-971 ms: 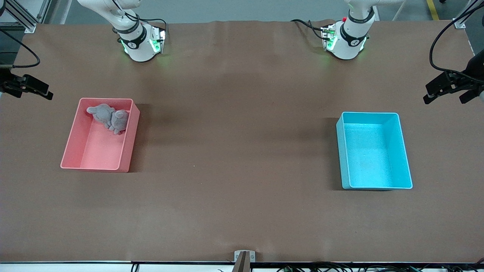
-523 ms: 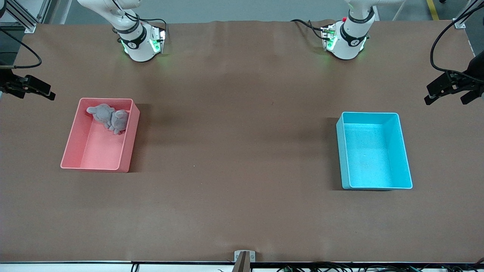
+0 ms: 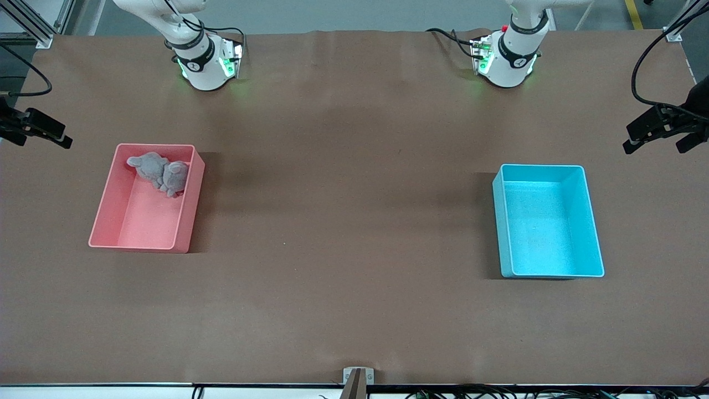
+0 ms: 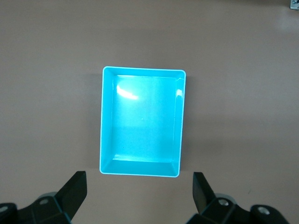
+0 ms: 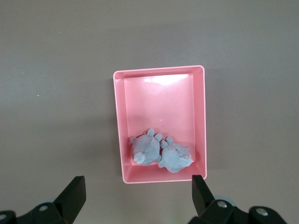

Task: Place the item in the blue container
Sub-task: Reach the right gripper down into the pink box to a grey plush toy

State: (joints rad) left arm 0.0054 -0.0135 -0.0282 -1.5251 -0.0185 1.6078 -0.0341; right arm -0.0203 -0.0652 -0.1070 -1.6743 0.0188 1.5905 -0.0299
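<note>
Robotics laboratory or test cell. Evidence: two white arm bases (image 3: 202, 64) bolted along one edge of a wide brown-covered table (image 3: 354, 310), aluminium framing (image 3: 33, 25) at its corner, loose cables (image 3: 645, 66), grey industrial floor with yellow marking (image 3: 634, 14).

You look down on a wide table (image 3: 354, 221) covered in brown matting, evenly lit. A grey floor (image 3: 343, 14) shows past its top edge, with cables (image 3: 498, 392) along the near edge.
</note>
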